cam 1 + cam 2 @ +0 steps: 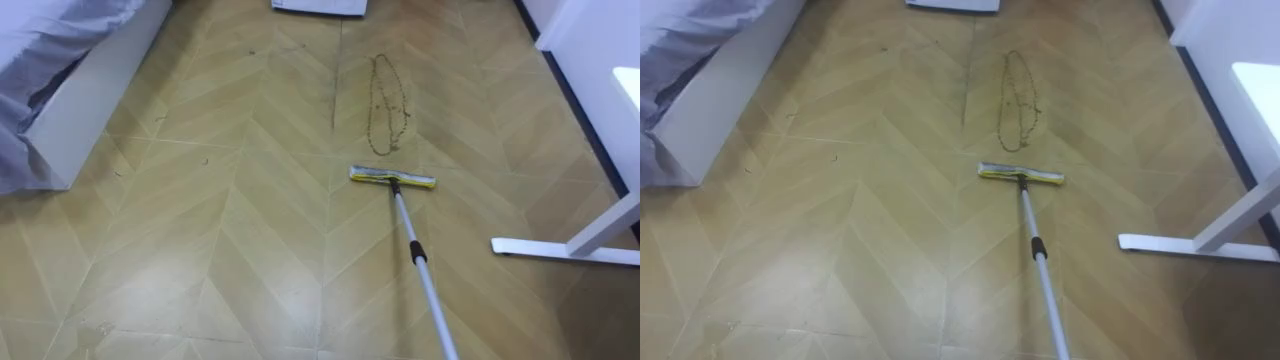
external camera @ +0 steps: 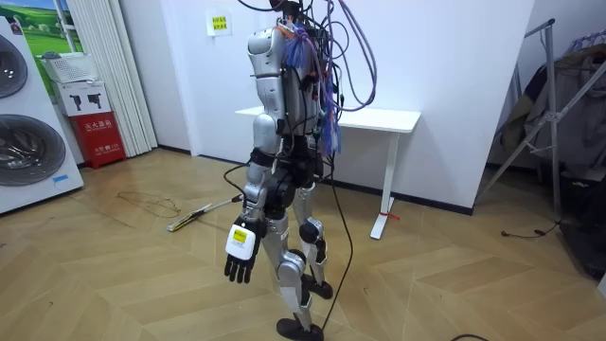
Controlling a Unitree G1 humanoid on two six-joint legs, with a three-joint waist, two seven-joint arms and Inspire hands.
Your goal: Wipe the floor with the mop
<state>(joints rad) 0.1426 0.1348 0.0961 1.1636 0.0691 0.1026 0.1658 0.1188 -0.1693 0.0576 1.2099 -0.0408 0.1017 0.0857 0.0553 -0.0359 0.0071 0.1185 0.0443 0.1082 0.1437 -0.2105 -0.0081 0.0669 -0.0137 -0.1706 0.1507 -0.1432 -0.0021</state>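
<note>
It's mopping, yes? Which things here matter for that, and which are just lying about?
For the job: mop, dirty streak on the floor.
Just lying about: bed, white desk, washing machine, red box.

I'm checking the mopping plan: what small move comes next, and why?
Probably push the mop head straight ahead onto the looped dirty streak: the head lies flat on the floor just short of it, handle running back toward the robot.
</note>
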